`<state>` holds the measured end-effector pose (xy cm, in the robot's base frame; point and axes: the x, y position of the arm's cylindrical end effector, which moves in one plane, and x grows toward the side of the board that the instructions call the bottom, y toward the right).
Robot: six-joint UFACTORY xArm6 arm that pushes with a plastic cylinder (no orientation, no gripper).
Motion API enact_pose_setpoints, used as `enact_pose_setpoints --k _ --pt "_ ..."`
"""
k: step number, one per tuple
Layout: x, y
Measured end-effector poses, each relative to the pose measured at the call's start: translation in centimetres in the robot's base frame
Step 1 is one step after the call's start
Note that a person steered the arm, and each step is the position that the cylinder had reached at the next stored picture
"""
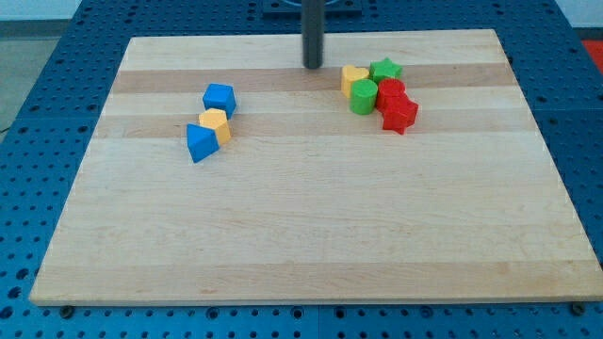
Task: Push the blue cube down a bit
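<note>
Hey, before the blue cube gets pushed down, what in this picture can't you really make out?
- Arm above my tip: cut off by the view's top edge; only the rod shows.
- Red blocks: pressed together, so their exact shapes are hard to tell.
- Yellow block between the blue cube and the lower blue block: partly covered by the lower one; contact unclear.
- Board: its near edge's underside is hidden.

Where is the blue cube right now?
The blue cube sits at the view's upper left, touching the yellow block just below it, well left of my tip.
</note>
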<state>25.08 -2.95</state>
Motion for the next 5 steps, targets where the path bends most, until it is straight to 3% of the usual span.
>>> enact_pose_setpoints --k 2,3,5 --pt "-0.1 -16.2" --pt "4.0 -16.3" --pt "9.3 -8.1"
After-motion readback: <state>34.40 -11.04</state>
